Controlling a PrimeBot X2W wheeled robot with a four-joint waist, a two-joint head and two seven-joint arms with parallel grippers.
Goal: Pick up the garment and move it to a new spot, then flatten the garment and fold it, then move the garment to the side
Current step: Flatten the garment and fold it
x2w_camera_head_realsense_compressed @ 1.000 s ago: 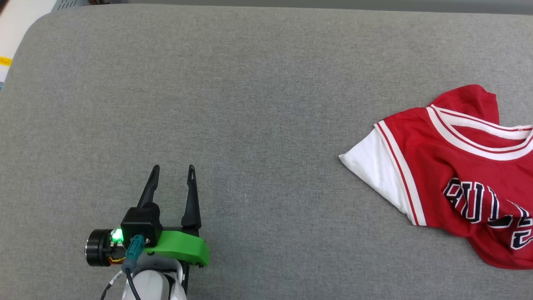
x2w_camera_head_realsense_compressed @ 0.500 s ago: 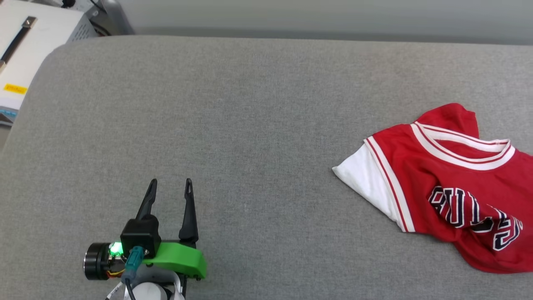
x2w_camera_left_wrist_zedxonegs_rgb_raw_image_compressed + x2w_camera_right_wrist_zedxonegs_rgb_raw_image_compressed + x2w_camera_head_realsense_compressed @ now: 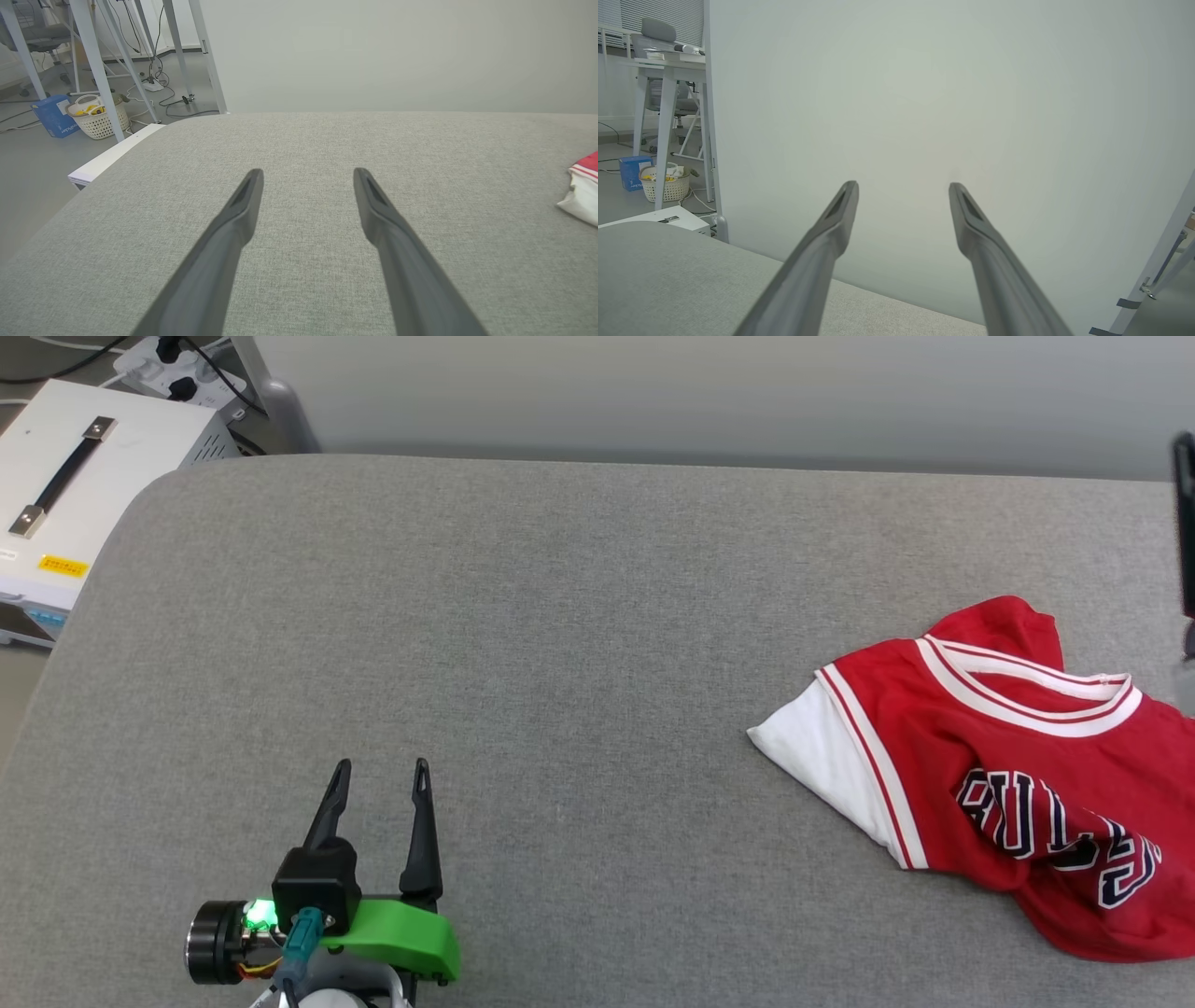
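Note:
The garment [image 3: 1008, 775], a red jersey T-shirt with a white sleeve, striped trim and dark lettering, lies crumpled on the grey table [image 3: 560, 663] at the right in the head view. Its white sleeve tip [image 3: 581, 200] peeks in at the right edge of the left wrist view. My left gripper [image 3: 381, 779] stands open over bare table at the lower left, far from the garment, nothing between its fingers [image 3: 243, 205]. My right gripper [image 3: 903, 189] is open and empty, raised and facing a pale wall; one dark finger [image 3: 1184, 513] shows at the head view's right edge, above the garment.
A white equipment box [image 3: 65, 504] with a handle stands off the table's far left corner, with cables behind it. Beyond the table's left edge, the floor holds a basket [image 3: 98, 116], a blue box [image 3: 51, 121] and metal frame legs. A pale wall runs behind the table.
The head camera has tilted up, so more of the white box and of the space beyond the far table edge came into sight. A right gripper finger has appeared at the right edge. The garment lies as before.

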